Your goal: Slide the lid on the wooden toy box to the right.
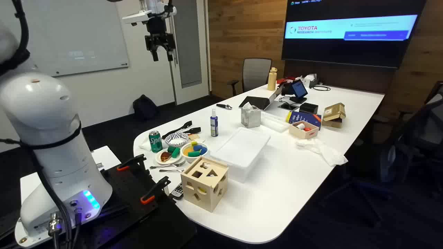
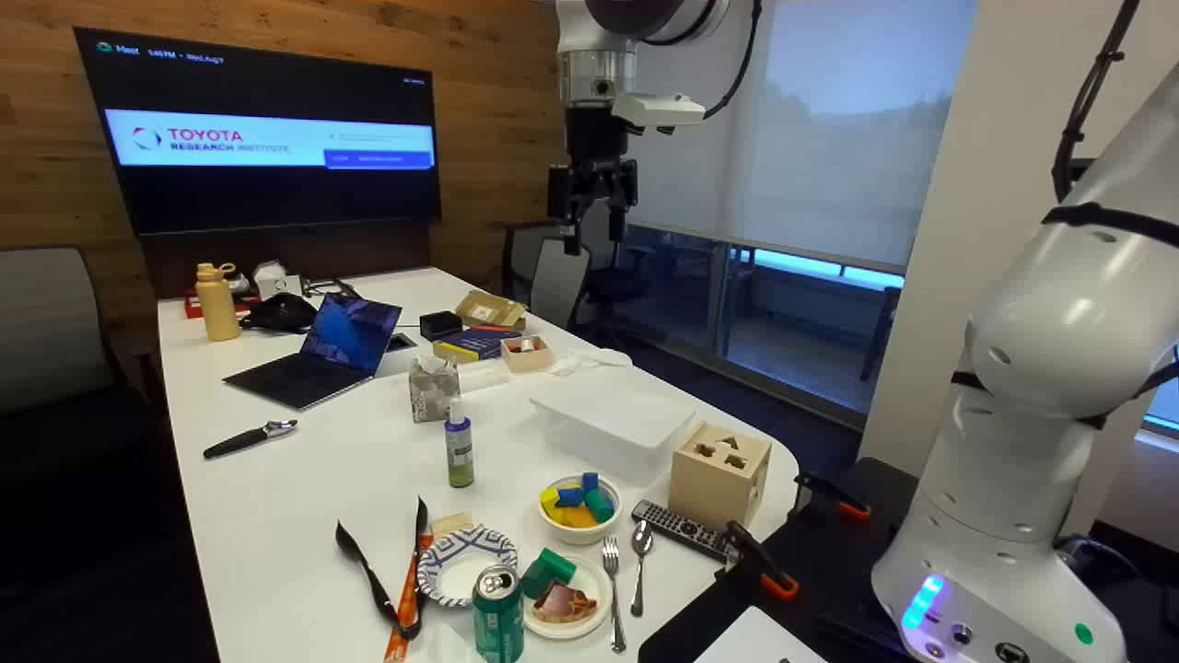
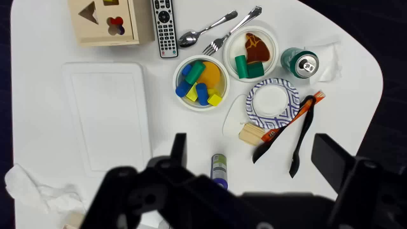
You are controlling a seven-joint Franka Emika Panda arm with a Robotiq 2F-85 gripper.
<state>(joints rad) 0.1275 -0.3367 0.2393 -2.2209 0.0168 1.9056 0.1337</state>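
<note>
Tool (image 1: 162, 56): spread apart, empty, high above the surface (image 1: 263, 204); I judge this leaves me clearance.
Lid (image 1: 204, 173): on top of the box (image 1: 206, 199), probably grooved in so I can slide it.
Box: near the surface's edge, presumably for my reach.

We are counting one wooden toy box (image 1: 207, 195), one lid (image 3: 101, 20), one remote (image 3: 164, 31), one spoon (image 3: 190, 38), one fork (image 3: 219, 42), one can (image 3: 293, 62), three green blocks (image 3: 241, 66), two clamps (image 1: 155, 189).
</note>
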